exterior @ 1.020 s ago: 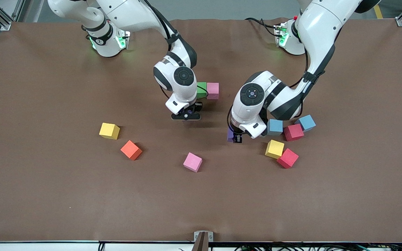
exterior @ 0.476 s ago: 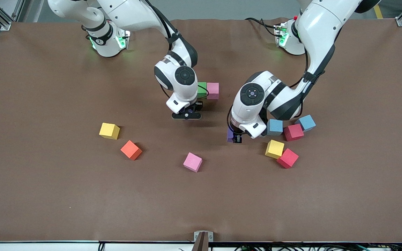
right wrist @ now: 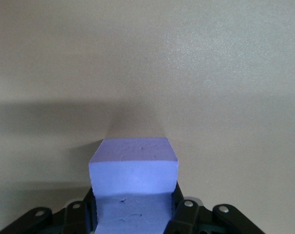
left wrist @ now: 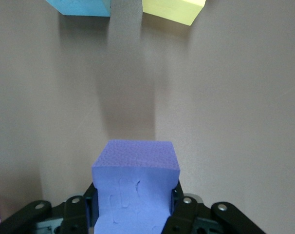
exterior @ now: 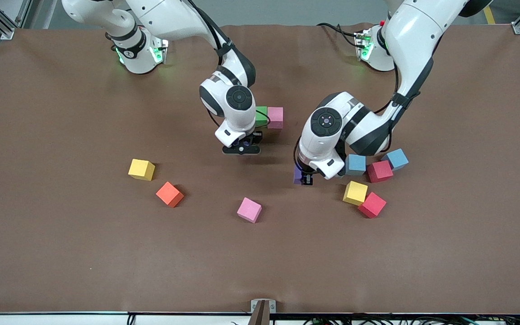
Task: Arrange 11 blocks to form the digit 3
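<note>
My right gripper (exterior: 241, 149) hangs low over the table's middle, shut on a purple block (right wrist: 133, 178). A green block (exterior: 260, 116) and a pink block (exterior: 275, 117) touch side by side just past it, toward the bases. My left gripper (exterior: 304, 177) is shut on a second purple block (exterior: 298, 175), which fills the jaws (left wrist: 135, 190) well above the mat. Loose blocks lie nearer the front camera: yellow (exterior: 141, 169), orange (exterior: 169, 194) and pink (exterior: 249, 210). No digit 3 is in view.
Beside the left gripper, toward the left arm's end, lies a cluster of two blue blocks (exterior: 355, 164) (exterior: 397, 159), two red blocks (exterior: 379, 171) (exterior: 372, 205) and a yellow block (exterior: 355, 192). The left wrist view shows a blue block (left wrist: 79, 6) and a yellow block (left wrist: 173, 9) ahead.
The right gripper has crept slightly toward the green block with its purple block. The left gripper has barely moved.
</note>
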You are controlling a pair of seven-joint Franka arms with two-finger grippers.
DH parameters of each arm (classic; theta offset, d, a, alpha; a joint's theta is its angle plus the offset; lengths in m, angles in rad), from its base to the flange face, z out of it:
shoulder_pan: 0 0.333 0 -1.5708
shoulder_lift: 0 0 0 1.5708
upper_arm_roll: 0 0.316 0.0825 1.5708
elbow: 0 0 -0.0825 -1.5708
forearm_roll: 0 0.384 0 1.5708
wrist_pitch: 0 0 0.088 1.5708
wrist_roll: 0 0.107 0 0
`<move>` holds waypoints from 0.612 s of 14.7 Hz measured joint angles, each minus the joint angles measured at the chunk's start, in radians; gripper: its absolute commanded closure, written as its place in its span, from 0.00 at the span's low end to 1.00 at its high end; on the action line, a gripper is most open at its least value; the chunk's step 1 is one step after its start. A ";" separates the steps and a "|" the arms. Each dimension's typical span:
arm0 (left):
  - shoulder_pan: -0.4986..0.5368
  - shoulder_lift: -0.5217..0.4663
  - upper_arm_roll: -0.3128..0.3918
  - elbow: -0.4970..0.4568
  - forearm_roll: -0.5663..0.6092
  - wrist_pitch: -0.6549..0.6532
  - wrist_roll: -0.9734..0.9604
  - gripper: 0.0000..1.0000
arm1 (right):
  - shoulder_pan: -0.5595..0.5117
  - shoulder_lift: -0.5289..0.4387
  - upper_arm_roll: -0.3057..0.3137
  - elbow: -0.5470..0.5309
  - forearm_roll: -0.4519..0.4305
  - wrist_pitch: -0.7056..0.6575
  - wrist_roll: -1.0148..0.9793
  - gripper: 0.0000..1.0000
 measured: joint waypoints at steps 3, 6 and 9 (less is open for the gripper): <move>0.000 0.000 0.000 0.000 0.000 0.001 0.000 0.63 | 0.000 0.000 0.000 0.000 0.000 0.000 0.000 0.01; 0.000 0.000 0.000 0.000 0.000 0.001 0.000 0.63 | 0.000 0.002 0.000 0.000 0.000 -0.002 0.001 0.00; 0.000 0.000 0.000 0.000 0.000 0.001 0.000 0.63 | 0.000 0.006 0.000 0.000 0.000 -0.002 0.002 0.00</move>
